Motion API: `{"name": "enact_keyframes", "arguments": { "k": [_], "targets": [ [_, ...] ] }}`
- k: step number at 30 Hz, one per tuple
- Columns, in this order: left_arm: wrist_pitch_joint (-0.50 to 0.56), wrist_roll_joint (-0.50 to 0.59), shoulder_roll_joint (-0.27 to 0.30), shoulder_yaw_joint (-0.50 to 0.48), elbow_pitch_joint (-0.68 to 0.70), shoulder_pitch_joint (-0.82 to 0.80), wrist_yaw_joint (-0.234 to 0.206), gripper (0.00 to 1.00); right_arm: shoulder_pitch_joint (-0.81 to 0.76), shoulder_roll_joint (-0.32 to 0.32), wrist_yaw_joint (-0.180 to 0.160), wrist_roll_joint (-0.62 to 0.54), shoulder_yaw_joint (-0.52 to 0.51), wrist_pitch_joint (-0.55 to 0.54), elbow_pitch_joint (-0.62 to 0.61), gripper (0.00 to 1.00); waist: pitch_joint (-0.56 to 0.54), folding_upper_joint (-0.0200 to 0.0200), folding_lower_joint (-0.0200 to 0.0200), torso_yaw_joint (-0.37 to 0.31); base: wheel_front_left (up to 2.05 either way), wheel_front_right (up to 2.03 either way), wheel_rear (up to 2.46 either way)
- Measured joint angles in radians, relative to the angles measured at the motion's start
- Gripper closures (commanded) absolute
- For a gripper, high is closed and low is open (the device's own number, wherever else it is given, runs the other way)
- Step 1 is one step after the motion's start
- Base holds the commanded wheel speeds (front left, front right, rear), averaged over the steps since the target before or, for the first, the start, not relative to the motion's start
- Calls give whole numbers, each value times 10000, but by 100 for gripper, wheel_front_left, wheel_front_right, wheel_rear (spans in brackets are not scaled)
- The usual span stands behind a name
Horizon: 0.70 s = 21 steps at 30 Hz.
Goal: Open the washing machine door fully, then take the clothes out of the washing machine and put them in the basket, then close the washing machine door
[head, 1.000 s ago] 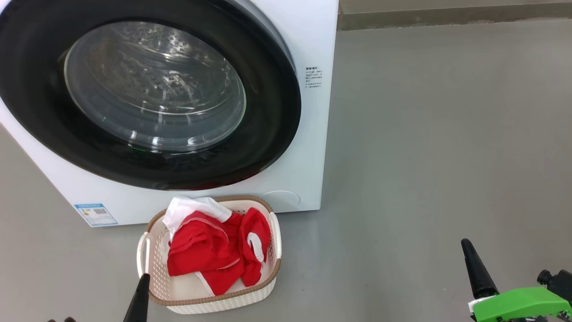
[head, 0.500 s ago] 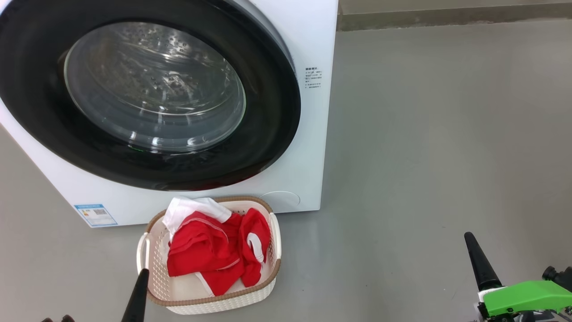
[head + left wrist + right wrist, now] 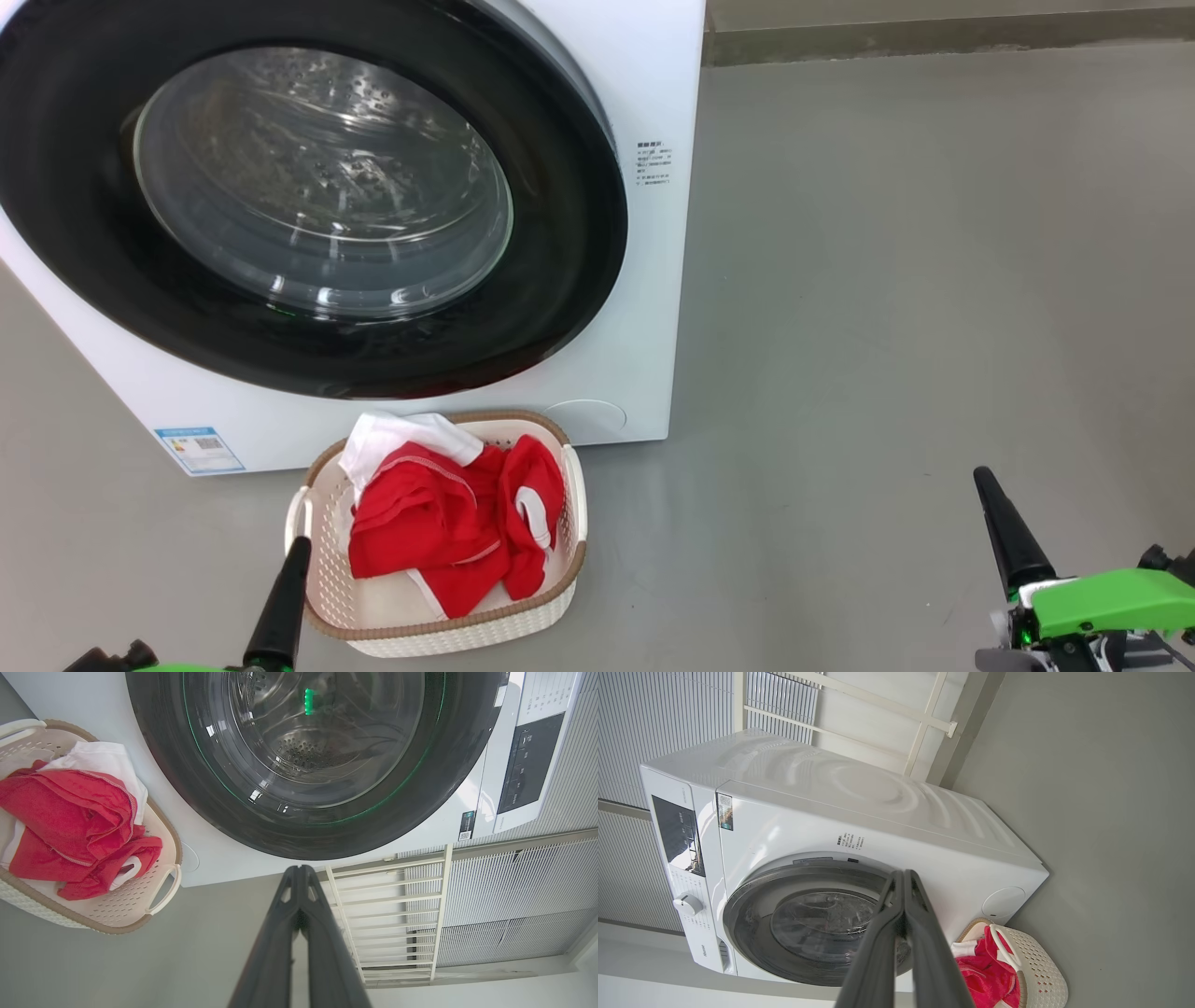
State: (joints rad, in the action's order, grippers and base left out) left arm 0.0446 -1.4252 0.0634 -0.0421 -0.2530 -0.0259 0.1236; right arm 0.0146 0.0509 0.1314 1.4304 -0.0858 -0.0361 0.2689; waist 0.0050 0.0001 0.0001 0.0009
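Glossy black rims the washing machine door (image 3: 569,233), which sits shut against the front of the white washing machine (image 3: 653,308). Through its clear glass the perforated steel drum (image 3: 317,168) shows. On the grey floor (image 3: 887,327), just in front of the machine and below the door's lower edge, stands the basket (image 3: 439,637), cream-white with a brown woven-look rim. The clothes (image 3: 429,532), bright red with white trim, lie bunched inside it, and a white piece is draped at the side nearest the machine. The left tool (image 3: 301,543) rises at the lower left, its dark tip just beside the basket's near left corner; whether they touch cannot be told. The left wrist view shows its two fingers (image 3: 275,942) pressed together with nothing between them. The right tool (image 3: 980,474) rises at the lower right over bare floor, well apart from the basket. In the right wrist view its fingers (image 3: 878,956) are likewise together and hold nothing
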Motion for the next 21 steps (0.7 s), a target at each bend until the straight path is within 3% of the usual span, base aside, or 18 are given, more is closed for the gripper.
{"name": "enact_keyframes", "arguments": {
  "k": [21],
  "targets": [
    [520, -1827, -148, -217, -107, -431, 2, 100, 474, 27, -12, 1931, -240, -537, 6, 100, -19, 0, 0, -10, 0, 0, 0]
  ]
}}
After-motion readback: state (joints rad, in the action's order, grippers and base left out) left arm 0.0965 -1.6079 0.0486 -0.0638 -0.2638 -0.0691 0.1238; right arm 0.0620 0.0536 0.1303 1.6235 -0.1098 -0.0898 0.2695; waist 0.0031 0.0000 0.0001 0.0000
